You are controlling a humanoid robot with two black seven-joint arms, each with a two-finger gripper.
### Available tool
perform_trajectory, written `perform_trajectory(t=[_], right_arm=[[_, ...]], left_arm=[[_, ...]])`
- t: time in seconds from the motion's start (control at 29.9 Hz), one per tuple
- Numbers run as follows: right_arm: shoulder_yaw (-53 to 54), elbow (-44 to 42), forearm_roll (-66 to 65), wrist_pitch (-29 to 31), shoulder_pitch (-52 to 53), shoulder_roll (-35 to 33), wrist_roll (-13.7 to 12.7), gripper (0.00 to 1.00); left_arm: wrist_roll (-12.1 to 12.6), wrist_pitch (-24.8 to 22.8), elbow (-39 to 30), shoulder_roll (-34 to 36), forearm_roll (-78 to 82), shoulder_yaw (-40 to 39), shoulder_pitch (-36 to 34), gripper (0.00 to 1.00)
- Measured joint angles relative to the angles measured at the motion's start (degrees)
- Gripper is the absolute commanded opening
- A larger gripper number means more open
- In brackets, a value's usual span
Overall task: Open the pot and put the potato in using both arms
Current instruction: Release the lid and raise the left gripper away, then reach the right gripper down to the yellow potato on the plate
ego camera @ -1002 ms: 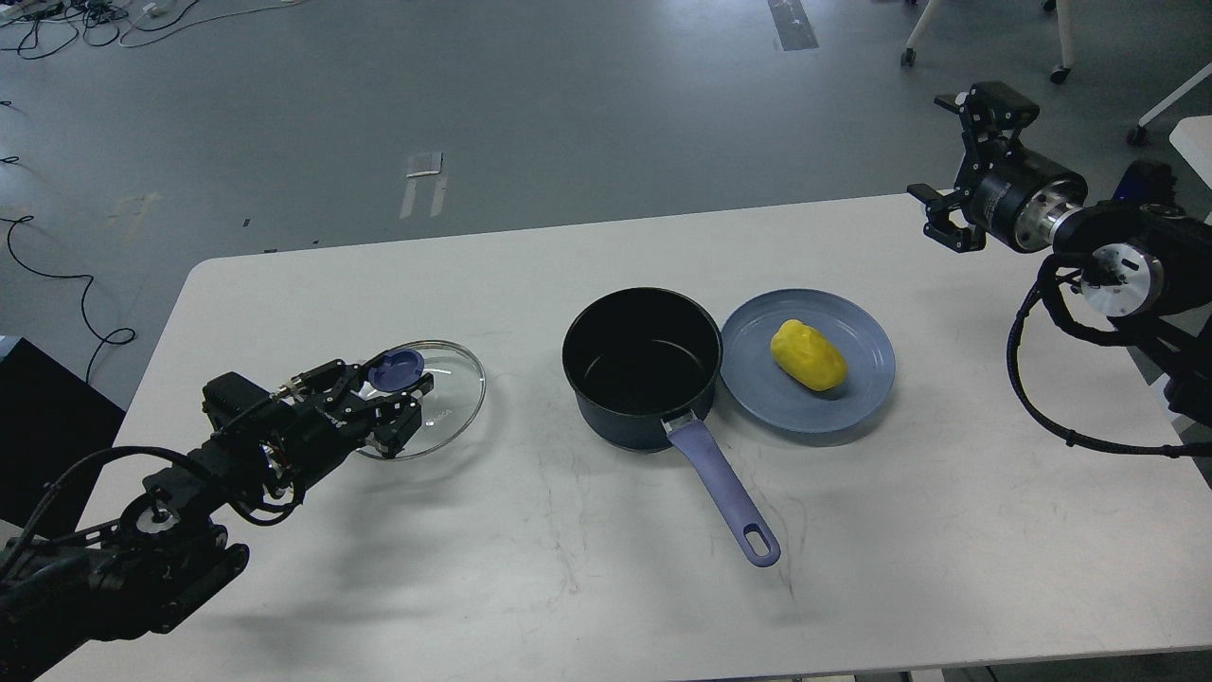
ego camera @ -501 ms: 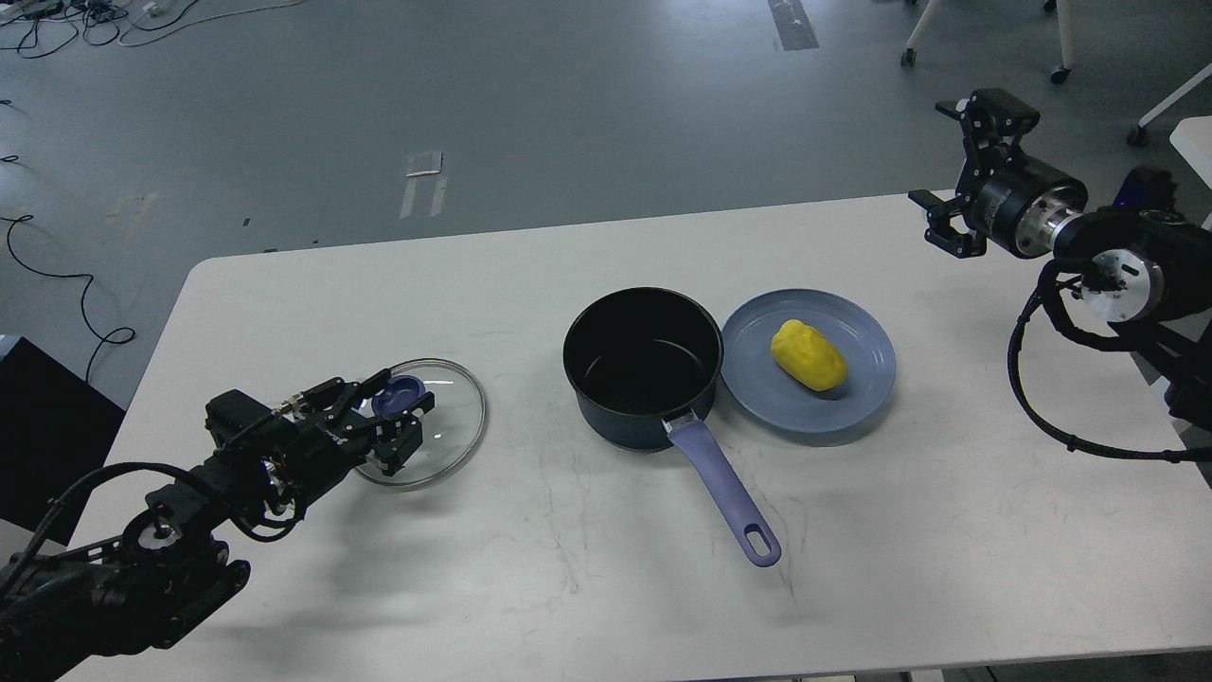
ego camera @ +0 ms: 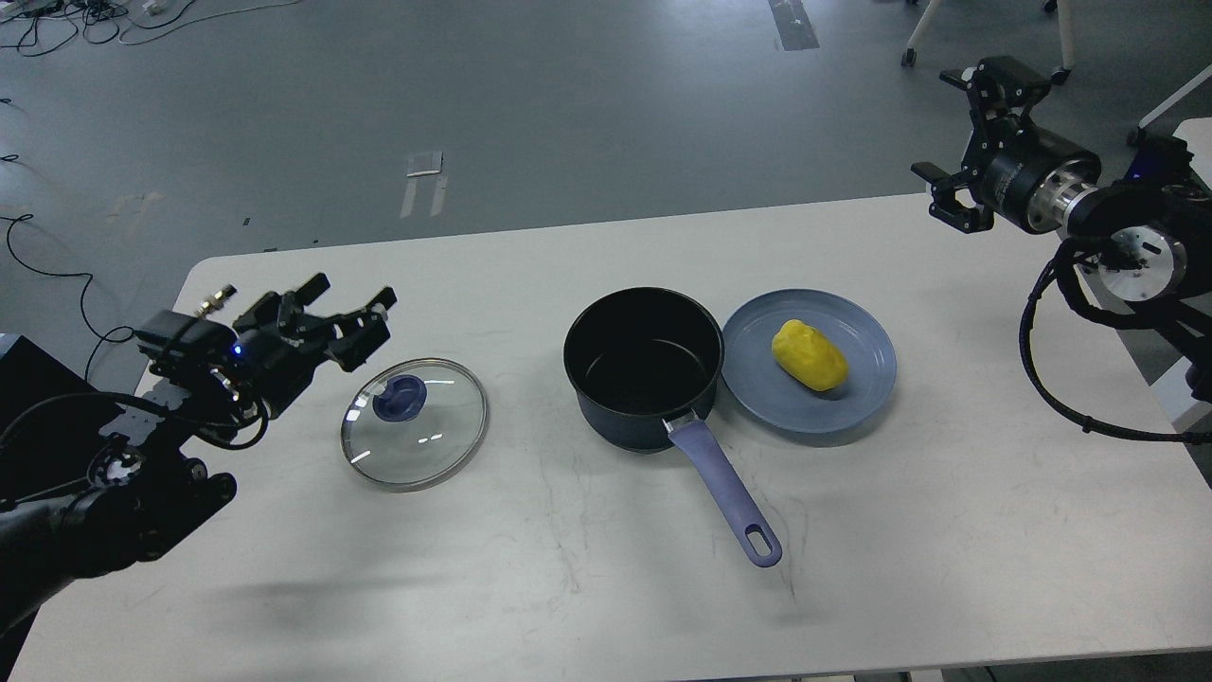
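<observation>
potato [ego camera: 809,355]: one, yellow, lumpy oval, lying on the blue plate [ego camera: 866,388] just right of the pot; looks light and firm, skin probably a bit slick and rounded, so it could roll or squirt out of a pinch
potato grip: judge best taken across the short axis at mid-length, from above, fingers either side of the widest part
pot [ego camera: 644,367]: one, dark, lid off, interior bare as far as visible; rim touches or nearly touches the plate edge, cannot tell which
pot handle [ego camera: 727,496]: blue-purple, stiff, points toward the near edge of the surface, hang hole at its end
lid [ego camera: 415,422]: one, glass with metal rim and blue knob [ego camera: 398,398], lying flat on the white surface [ego camera: 530,587] well left of the pot; fragile and slippery on the glass, knob is the only sane hold
left tool [ego camera: 355,317]: released, fingers spread, holding nothing, raised just up-left of the lid, not touching it
right tool [ego camera: 971,142]: fingers apart, grasping nothing, hovering over the far right corner of the surface, well apart from the potato
progress: opening step looks done; potato not yet in the pot
next: right tool likely the one to reach the potato, nearer side; short lift over the pot wall
risk: potato rolling on the shallow plate under a skewed pinch
count: potato 1, pot 1, lid 1, plate 1, tools 2
</observation>
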Motion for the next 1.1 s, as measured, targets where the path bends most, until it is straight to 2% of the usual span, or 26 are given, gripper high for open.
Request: perform_trajectory(t=[0.2,0.37,0.4,0.47,0.57,0.73,0.9,1.1], right_arm=[[-0.1,1.4,-3.0,0.0,0.5,-0.8,0.1,1.0],[-0.1,1.9,-4.7,0.0,0.5,-0.8,0.6,1.0],[-0.1,1.9,-4.8,0.0,0.5,-0.8,0.7,1.0],[-0.2,1.9,-4.8,0.0,0.4,-0.8,0.8,1.0],[-0.5,1.9,-4.8,0.0,0.2,-0.8,0.8,1.0],[-2.1,2.0,-4.8,0.0,0.0,-0.8,0.8,1.0],[-2.5,1.9,-5.0,0.0,0.2,-0.7,0.8,1.0],[-2.7,1.9,-9.7,0.0,1.2,-0.7,1.1,1.0]], left_arm=[[0.0,-13.1,-1.5,-2.4,-27.4,-0.5,-11.7,0.98],[0.3,-28.3,-1.0,-6.1,-47.5,-1.5,-16.5,0.98],[1.6,-30.8,-1.0,-6.8,-51.7,-2.7,-16.6,0.98],[6.0,-34.4,-0.9,-7.9,-59.4,-5.7,-16.0,0.98],[12.3,-37.7,-0.8,-9.1,-67.4,-10.3,-12.6,0.98],[18.1,-42.6,-1.2,-10.9,-72.4,-19.1,-6.4,0.98],[21.3,-44.8,-1.7,-11.5,-72.7,-23.2,-3.5,0.98],[21.7,-45.3,-1.7,-11.0,-72.8,-23.7,-3.2,0.98]])
